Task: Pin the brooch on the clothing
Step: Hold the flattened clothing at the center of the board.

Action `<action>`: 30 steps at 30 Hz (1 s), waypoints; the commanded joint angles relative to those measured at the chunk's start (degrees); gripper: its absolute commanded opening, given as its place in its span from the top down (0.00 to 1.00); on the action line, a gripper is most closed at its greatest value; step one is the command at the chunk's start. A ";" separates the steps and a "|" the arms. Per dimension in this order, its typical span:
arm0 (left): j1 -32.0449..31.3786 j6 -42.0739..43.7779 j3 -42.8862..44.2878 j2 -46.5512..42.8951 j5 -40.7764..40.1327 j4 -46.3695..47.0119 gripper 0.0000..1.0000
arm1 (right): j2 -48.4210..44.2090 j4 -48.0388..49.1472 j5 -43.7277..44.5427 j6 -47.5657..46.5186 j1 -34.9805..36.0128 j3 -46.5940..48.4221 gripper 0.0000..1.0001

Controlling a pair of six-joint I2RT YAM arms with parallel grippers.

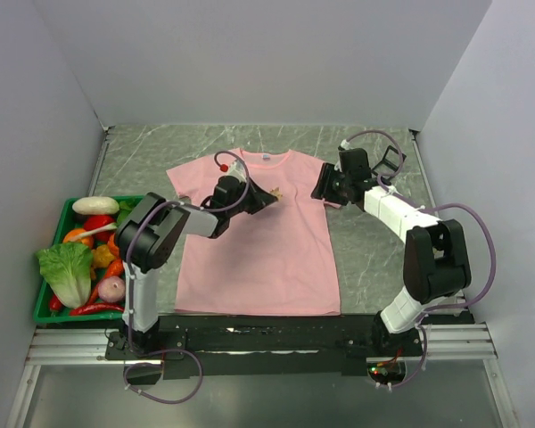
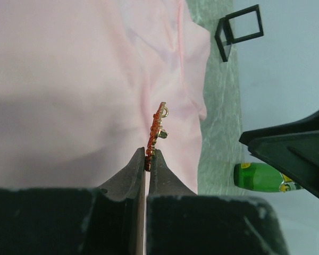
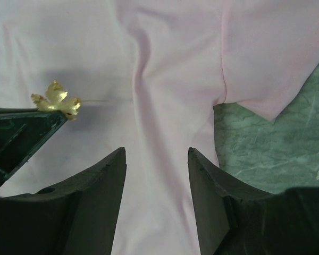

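– Across the green marbled tabletop we see the T-shirt spread flat, pale pink, with its neck label toward the far wall. It is by far the biggest loose thing.

– Agreed. At the left edge we also have a crate of vegetables, well apart from the shirt.

– Next down in size are the arms. We find the left gripper over the chest of the shirt, its jaws pressed together on the brooch.

– Yes. From the left wrist we see the brooch edge-on, orange-red with gold trim. It is pinched by its lower end and stands out past the fingertips.

– And the right gripper?

– Its fingers are partly open, and we see only pink fabric between them. It sits above the shirt near the armpit seam of the right-hand sleeve. It does not touch the cloth.

– From its camera we place the brooch to that gripper's left, near but apart. On this side it is leaf-shaped and golden, with a thin pin pointing right. It casts a shadow on the fabric beneath.
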 commanded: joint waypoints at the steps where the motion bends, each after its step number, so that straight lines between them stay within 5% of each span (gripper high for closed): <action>1: 0.07 -1.79 2.62 2.57 -0.68 3.28 0.99 | 0.68 2.39 -0.93 -0.24 -0.51 1.36 0.43; 30: 0.15 -7.50 3.94 9.08 0.01 9.34 0.99 | 16.84 -0.07 -2.08 -1.20 4.94 12.60 0.56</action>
